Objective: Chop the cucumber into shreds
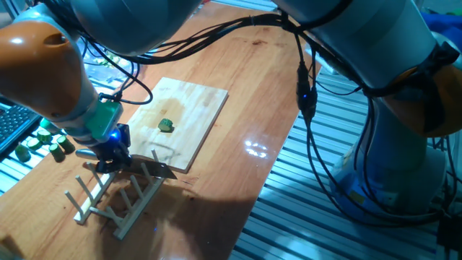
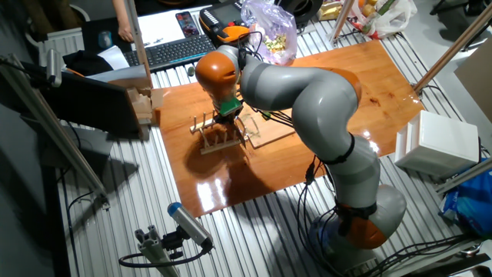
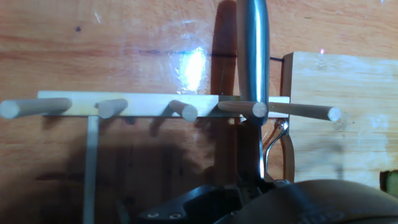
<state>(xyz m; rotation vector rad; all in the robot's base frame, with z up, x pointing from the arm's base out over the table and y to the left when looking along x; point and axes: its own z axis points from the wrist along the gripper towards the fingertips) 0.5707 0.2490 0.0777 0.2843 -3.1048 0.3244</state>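
Observation:
The cucumber (image 1: 166, 126) is a small dark green chunk lying near the middle of the pale wooden cutting board (image 1: 189, 108). Shreds are out of view. My gripper (image 1: 115, 157) hangs left of the board's near corner, over the wooden peg rack (image 1: 115, 196), shut on the handle of a knife (image 1: 157, 170). The blade points right, across the rack towards the board. In the hand view the steel handle (image 3: 252, 62) runs up between two pegs of the rack (image 3: 124, 104). In the other fixed view the gripper (image 2: 226, 117) sits just above the rack (image 2: 219, 137).
Several dark green cucumber pieces (image 1: 45, 141) lie at the table's left edge beside a keyboard (image 1: 14, 123). Black cables (image 1: 307, 94) hang over the table's right side. The board's edge (image 3: 339, 143) shows right of the handle in the hand view.

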